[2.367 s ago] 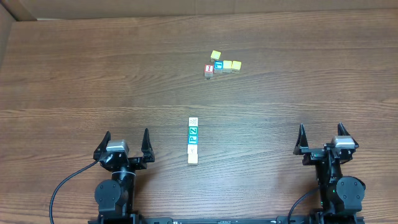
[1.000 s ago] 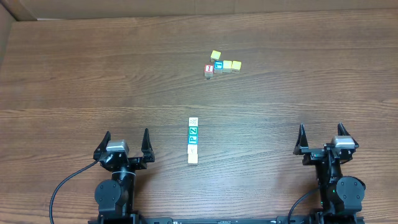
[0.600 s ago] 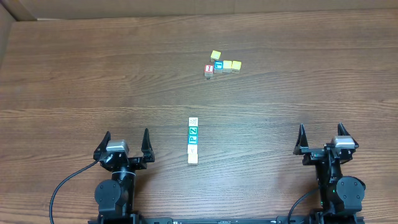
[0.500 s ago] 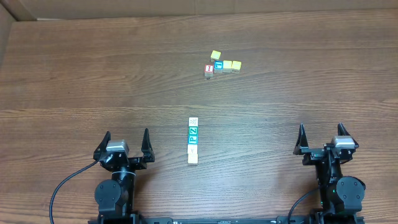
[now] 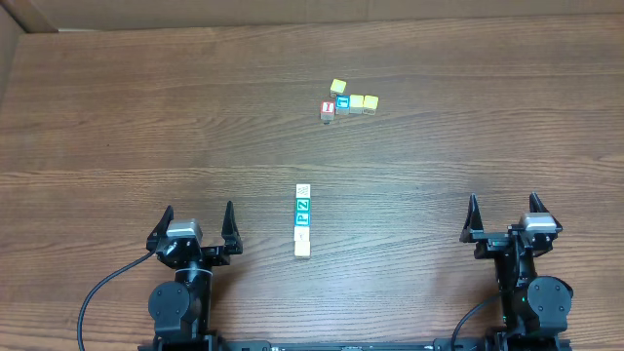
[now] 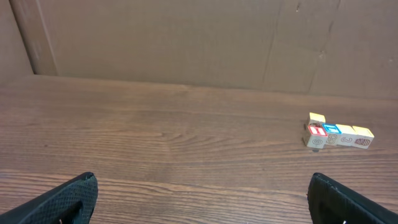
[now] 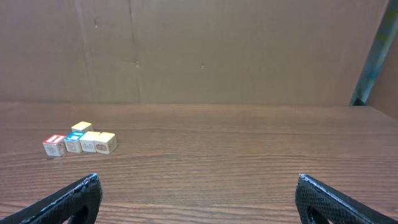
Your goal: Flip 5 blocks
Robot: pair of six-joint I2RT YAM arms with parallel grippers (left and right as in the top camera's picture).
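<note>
While left jaws and right jaws stand spread, cubic wooden blocks point(image 5: 303, 219) form a row; table point(image 5: 146, 117) woodgrained.

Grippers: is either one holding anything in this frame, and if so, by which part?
Nothing is held. The left gripper and right gripper both stand open and empty, well apart from the blocks.
</note>
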